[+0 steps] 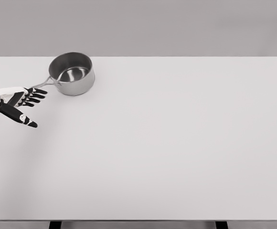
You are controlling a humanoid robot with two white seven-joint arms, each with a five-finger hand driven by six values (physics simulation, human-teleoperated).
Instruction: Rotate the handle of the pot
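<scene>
**Left robot hand at the handle tip — pot up and to its right**

The pot (pixel 72 74), a small steel saucepan, stands upright on the white counter (pixel 176 152) in the far left part of the surface, close to the back edge. Its bowl is empty and shiny inside. The handle (pixel 44 83) leaves the pot's near-left wall and runs down and to the left, so the long axis points from the bowl toward the left edge of the counter, slanting a little toward the robot.

The left robot hand (pixel 15 102) comes in from the left edge of the head view. Fingers are spread and extended, holding nothing; the thumb juts down and to the right, apart from the others. The dark fingers (pixel 39 91) lie just beside the free end of the handle — touching or a hair short, I cannot tell from this angle. The bowl itself sits up and to the right of the hand, beyond the handle.

The right robot hand is not in view, so the left is plainly the nearer one and the likely worker.

Judgement: the handle has yet to be gripped or pushed. The move turns on the handle's end lying beside the base of the fingers, on their far side; a sideways push there should swing the pot about its base, though a light pot may slide rather than turn.
</scene>
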